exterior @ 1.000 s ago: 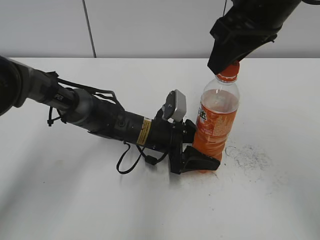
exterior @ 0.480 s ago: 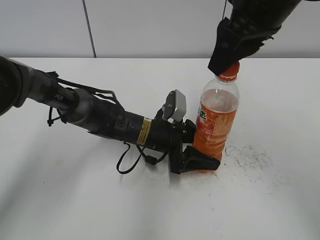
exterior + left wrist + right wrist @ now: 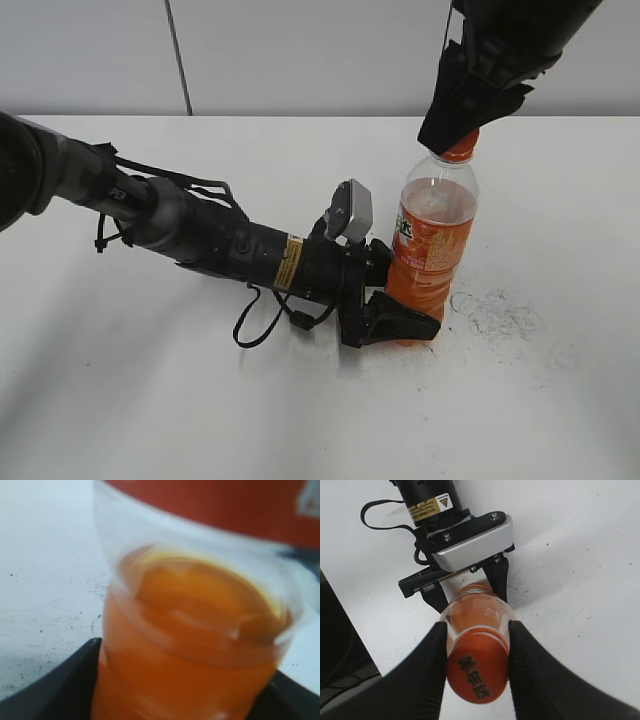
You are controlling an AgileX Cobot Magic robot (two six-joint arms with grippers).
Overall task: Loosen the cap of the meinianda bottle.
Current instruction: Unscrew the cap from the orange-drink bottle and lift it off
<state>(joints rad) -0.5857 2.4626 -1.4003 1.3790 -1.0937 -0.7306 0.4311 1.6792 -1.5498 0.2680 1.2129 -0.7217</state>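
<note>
The meinianda bottle (image 3: 432,240) stands upright on the white table, filled with orange drink. My left gripper (image 3: 400,315) is shut on its lower body, with black fingers on both sides in the left wrist view (image 3: 185,680), where the bottle (image 3: 200,645) fills the frame. My right gripper (image 3: 455,135) comes down from above and is shut on the orange cap (image 3: 460,150). In the right wrist view its two black fingers (image 3: 477,630) press both sides of the cap (image 3: 477,672), which has dark characters on top. The bottle shoulder (image 3: 477,610) shows below.
The left arm (image 3: 200,235) lies low across the white table (image 3: 150,400) from the left, with a looped black cable beside it. Dark scuff marks (image 3: 500,315) sit on the table just right of the bottle. A grey wall runs along the back.
My right gripper has turned on the cap. The bottle and the left arm have not moved.
</note>
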